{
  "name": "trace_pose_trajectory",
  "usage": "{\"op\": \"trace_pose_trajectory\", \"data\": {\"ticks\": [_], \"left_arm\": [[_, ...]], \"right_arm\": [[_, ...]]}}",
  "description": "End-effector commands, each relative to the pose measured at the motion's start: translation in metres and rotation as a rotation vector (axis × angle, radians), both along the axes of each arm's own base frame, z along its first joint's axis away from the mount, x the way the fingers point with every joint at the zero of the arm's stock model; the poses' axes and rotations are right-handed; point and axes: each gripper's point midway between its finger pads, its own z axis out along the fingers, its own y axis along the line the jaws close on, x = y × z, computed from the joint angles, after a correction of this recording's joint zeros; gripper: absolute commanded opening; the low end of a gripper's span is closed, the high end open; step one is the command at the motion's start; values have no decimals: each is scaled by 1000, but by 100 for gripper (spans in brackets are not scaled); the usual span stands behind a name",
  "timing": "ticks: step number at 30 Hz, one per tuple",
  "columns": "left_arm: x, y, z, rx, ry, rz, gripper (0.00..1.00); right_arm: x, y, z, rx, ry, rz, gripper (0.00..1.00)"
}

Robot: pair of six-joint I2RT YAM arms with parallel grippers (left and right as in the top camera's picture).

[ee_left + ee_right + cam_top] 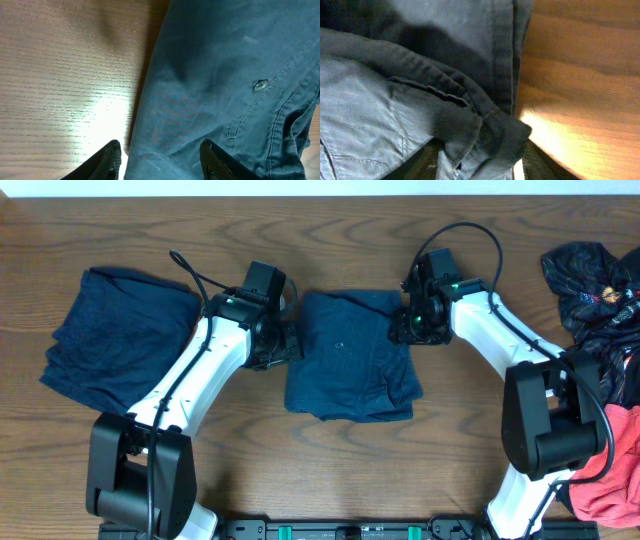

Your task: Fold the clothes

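Observation:
Dark blue shorts (350,358) lie folded on the middle of the table. My left gripper (288,346) is at their left edge. In the left wrist view it (160,152) is open, with one finger over bare wood and the other over the blue cloth (215,75). My right gripper (404,330) is at the shorts' upper right edge. In the right wrist view its fingers (480,162) are spread, with a bunched fold of the cloth (485,132) between them. A folded dark blue garment (120,340) lies at the left.
A pile of dark patterned clothes (595,285) sits at the right edge of the table. A red garment (615,470) lies below it. Bare wood table (330,470) shows in front of the shorts.

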Motion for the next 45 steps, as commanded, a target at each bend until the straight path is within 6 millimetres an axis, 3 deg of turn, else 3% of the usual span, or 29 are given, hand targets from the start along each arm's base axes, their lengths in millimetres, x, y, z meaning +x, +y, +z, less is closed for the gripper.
{"op": "trace_pose_trajectory", "data": {"ticks": [1,3,4,5,9,12,16,19,23,26,30,31,33,36,39,42,45], "left_arm": [[2,1,3,7,-14,-6,52],[2,1,3,7,-14,-6,53],[2,1,3,7,-14,-6,52],[2,1,3,7,-14,-6,53],[2,1,3,7,-14,-6,52],[2,1,3,7,-14,-6,52],[3,2,3,10,-15,-5,52],[3,2,3,10,-15,-5,52],[3,2,3,10,-14,-5,53],[3,2,3,10,-14,-5,52],[3,2,3,10,-15,-5,53],[3,2,3,10,-15,-4,53],[3,2,3,9,-14,-1,52],[3,2,3,9,-14,-1,53],[4,1,4,7,-22,-2,53],[13,-2,6,-5,-57,-1,52],[34,-8,14,-29,-154,-18,53]], "right_arm": [[6,13,-1,77,-1,-13,39],[10,19,3,111,-23,-3,31],[13,20,4,115,-33,-2,20],[14,21,4,117,-37,-2,1],[17,25,10,137,-60,19,1],[22,32,31,177,-104,48,1],[38,37,80,205,-234,73,1],[52,51,123,258,-381,161,1],[67,75,159,316,-524,246,1],[77,82,160,279,-583,248,1],[91,89,125,175,-583,221,1],[95,92,110,148,-574,216,3],[107,84,84,67,-570,173,25],[124,61,67,-44,-585,56,33],[138,47,86,-65,-647,10,47],[145,32,120,-58,-691,-25,50],[136,16,153,-59,-702,-46,51]]}}
